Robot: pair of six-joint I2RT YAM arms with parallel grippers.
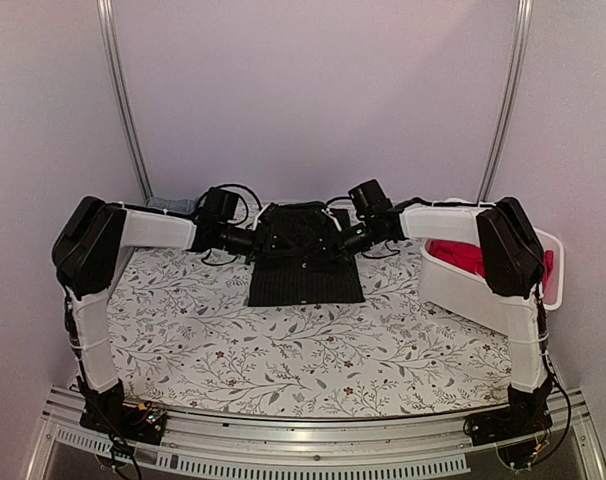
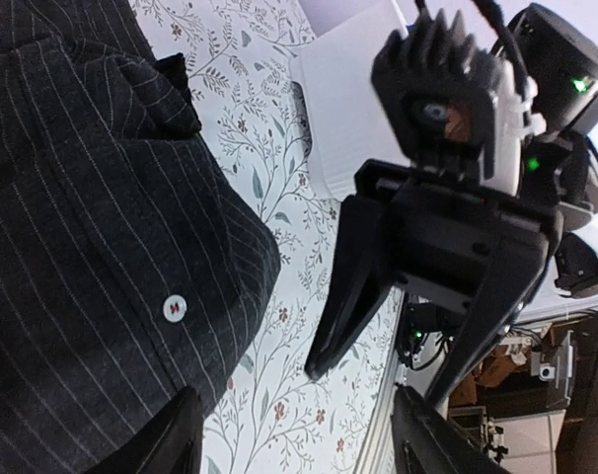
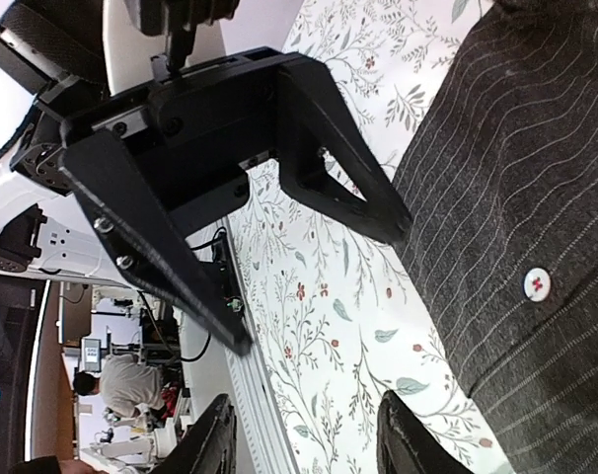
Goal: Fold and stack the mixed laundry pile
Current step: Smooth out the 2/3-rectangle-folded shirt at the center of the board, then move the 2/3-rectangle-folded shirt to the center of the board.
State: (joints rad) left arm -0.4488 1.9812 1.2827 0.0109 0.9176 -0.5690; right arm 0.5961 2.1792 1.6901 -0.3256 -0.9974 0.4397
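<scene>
Standing parted and empty: left gripper (image 2: 297, 439), at nine o'clock of the black pinstriped shirt (image 1: 305, 272); right gripper (image 3: 309, 439), likewise parted and empty, at its three o'clock. Shirt folded flat at twelve o'clock on the floral table cover (image 1: 283, 350). Red cloth (image 1: 458, 255) in white bin (image 1: 453, 288), two o'clock, apart from the shirt.

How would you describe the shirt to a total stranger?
On the flowery tablecloth, look to the middle of its far edge: a folded shirt lies there. It is black with thin pale stripes, unlike the red cloth in the white bin.
</scene>
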